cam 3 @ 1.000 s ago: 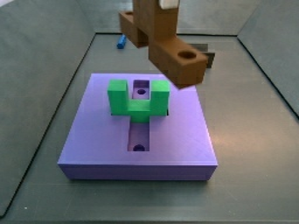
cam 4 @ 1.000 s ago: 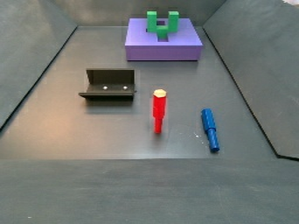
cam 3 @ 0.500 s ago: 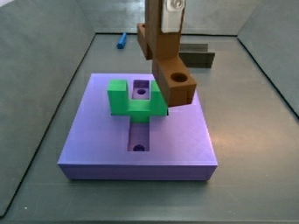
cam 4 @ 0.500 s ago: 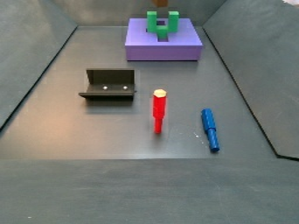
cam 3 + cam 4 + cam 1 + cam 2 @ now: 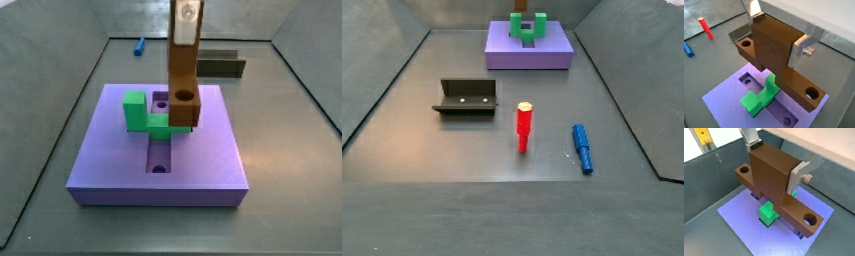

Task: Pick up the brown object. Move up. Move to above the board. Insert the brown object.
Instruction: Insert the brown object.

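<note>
Above the board (image 5: 201,150), gripper (image 5: 781,31) jaws clamp the brown object (image 5: 777,57).

Grey floor (image 5: 422,130) w/ board (image 5: 529,52), fixture (image 5: 466,97), red peg (image 5: 524,125), blue peg (image 5: 583,147).

The light is even and soft in all views, without hard glare. In both side views the grey floor (image 5: 462,150) has a mild sheen, and the red peg (image 5: 524,126) gives a faint reflection below itself. The board (image 5: 158,150) throws a thin dark shadow along its front edge. In both wrist views the tool (image 5: 784,31) holding the brown object (image 5: 777,55) is sharp, and its silver fingers (image 5: 753,7) look bright. All pictures are small and a little grainy.
</note>
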